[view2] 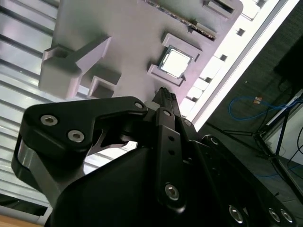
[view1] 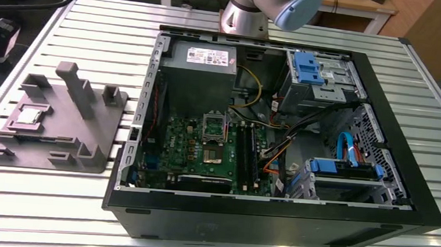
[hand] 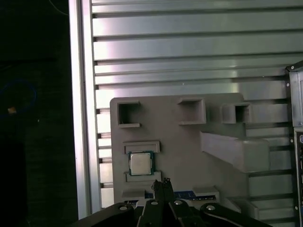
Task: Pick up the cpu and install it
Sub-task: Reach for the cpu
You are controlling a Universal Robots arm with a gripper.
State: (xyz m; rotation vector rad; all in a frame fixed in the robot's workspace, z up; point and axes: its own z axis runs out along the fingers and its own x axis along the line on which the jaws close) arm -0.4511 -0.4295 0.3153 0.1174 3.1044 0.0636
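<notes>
The cpu [view1: 30, 115] is a small silvery square chip lying flat in a recess of the grey plastic tray [view1: 87, 143], on the exterior view's left. Both wrist views look down on it, the cpu [view2: 176, 62] [hand: 140, 163] framed by low tray walls. My gripper [hand: 161, 182] hangs well above the tray, and its black fingertips [view2: 163, 94] point toward the chip without touching it. The fingers are shut together with nothing between them. In the open computer case, the green circuit board [view1: 195, 156] carries the socket [view1: 213, 153] with its metal frame [view1: 214, 125] raised.
The black computer case [view1: 276, 220] lies open on the slatted metal table [view1: 71, 31], with cables, blue drive brackets [view1: 306, 65] and a power supply [view1: 201, 70] inside. Upright blocks [view1: 75, 87] rise from the tray. The table's edge [hand: 80, 118] runs beside the tray.
</notes>
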